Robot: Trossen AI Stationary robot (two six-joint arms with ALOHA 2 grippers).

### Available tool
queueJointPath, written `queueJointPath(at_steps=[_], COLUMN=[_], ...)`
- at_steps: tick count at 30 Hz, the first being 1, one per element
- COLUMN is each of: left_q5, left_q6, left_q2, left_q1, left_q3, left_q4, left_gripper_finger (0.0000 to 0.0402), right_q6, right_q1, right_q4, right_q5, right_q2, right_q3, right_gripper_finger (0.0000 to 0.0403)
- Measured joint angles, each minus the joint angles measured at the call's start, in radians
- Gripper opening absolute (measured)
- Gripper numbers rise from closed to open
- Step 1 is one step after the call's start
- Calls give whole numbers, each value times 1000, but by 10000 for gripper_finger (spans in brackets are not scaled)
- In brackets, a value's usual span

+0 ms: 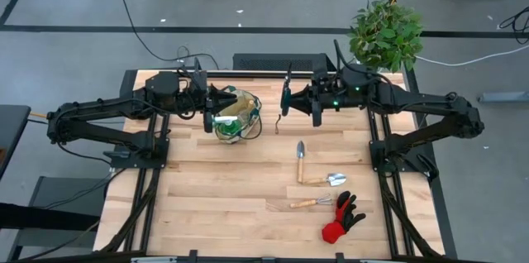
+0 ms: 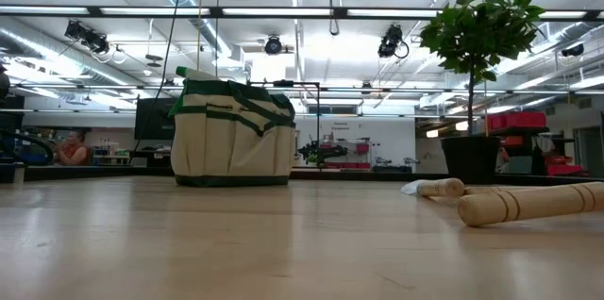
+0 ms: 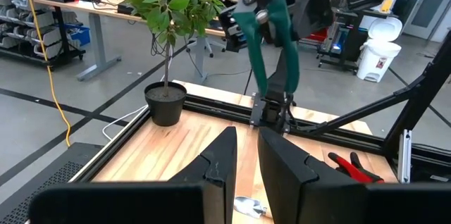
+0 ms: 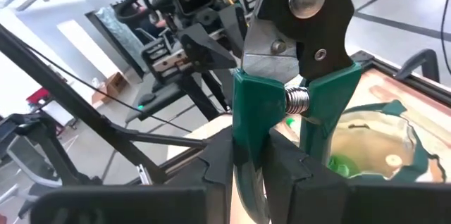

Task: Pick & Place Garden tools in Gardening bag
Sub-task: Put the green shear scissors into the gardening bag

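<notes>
Gripping pruning shears [image 4: 282, 104], right gripper [image 4: 257, 160]

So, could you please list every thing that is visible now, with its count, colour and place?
Round tan fabric bag with green trim: one, back left part of the table, under the left claw; green items show inside it.
Green-handled pruning shears: one, held in the air by the right claw, beside the bag.
Wooden-handled metal trowel: one, table centre-right.
Wooden-handled metal scoop: one, just in front of the trowel.
Wooden-handled metal rake: one, front right.
Red-and-black glove: one, front right, next to the rake.
Leafy green potted plant: one, back right corner.
Light wooden table: one.
Left claw: nearly shut, above the bag.
Right claw: shut on the shears.
</notes>
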Motion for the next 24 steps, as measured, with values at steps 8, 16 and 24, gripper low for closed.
queueJointPath(at_steps=[8,16,24], left_q5=[-2,-9,0], left_q6=[1,1,0], left_q2=[0,0,0], left_q1=[0,0,0], left_q3=[0,0,0], left_q4=[0,-8,-7], left_gripper_finger=[64,64,64], right_q6=[-21,-32,-46], right_q1=[-32,-43,-43], right_q4=[-3,0,0], right_q5=[-14,-25,-25], right_q2=[0,0,0], right_q3=[-2,-2,-2], right_gripper_finger=[51,51,51])
